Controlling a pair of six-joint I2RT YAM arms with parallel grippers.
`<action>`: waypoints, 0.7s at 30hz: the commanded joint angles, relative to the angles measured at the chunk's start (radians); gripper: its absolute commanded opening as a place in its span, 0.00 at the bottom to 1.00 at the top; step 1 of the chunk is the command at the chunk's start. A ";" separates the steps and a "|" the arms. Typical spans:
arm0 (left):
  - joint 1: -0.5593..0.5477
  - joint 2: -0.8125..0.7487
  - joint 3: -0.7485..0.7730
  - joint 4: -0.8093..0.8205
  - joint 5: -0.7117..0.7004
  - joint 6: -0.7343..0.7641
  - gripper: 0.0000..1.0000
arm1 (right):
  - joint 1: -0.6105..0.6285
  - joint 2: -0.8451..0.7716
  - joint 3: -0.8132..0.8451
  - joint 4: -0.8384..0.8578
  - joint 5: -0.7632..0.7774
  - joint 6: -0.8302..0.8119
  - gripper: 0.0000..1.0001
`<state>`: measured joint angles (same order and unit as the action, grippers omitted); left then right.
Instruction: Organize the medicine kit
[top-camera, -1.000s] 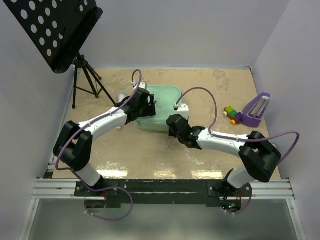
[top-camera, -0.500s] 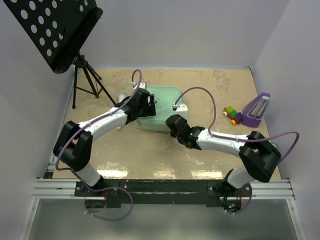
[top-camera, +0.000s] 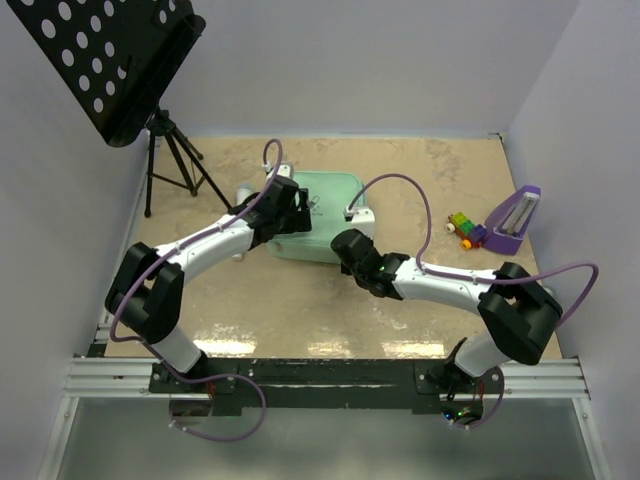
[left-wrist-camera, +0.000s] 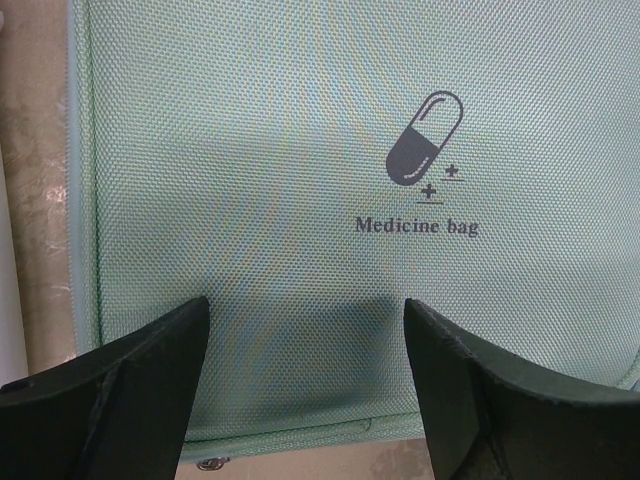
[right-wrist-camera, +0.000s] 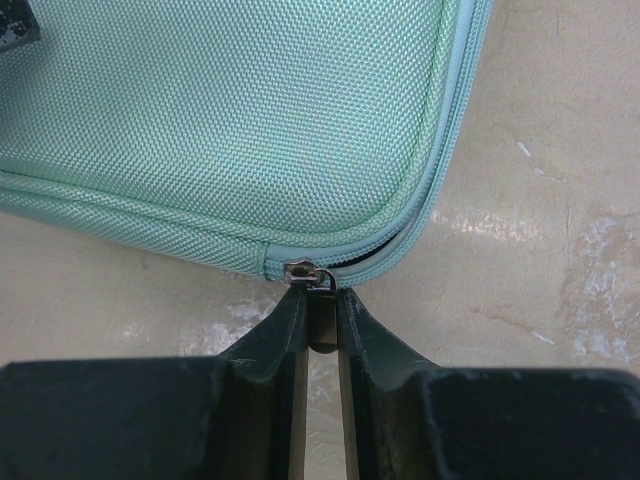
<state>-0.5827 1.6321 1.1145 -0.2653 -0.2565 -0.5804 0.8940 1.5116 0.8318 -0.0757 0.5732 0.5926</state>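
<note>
Top view: medicine kit, mint-green, is laid flat near the middle of the table, reached by both arms. Left wrist view: left gripper is held spread wide over the lid, below the capsule mark; nothing is grasped. Right wrist view: right gripper is pinched on the zipper pull at a rounded corner of the kit.

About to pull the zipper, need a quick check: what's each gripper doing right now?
Left gripper: open over the medicine kit lid, holding nothing.
Right gripper: shut on the kit's zipper pull.
</note>
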 joint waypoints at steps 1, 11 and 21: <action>0.014 -0.043 -0.036 -0.083 0.037 0.004 0.84 | 0.013 -0.025 0.038 -0.039 0.040 -0.019 0.00; 0.012 -0.343 -0.266 0.040 0.209 -0.163 1.00 | 0.117 0.056 0.128 -0.045 -0.027 0.085 0.00; 0.012 -0.410 -0.380 0.047 0.146 -0.237 1.00 | 0.212 0.171 0.241 -0.058 -0.029 0.108 0.00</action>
<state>-0.5720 1.2015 0.7334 -0.2565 -0.0841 -0.7773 1.0981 1.6920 1.0439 -0.1436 0.5545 0.6739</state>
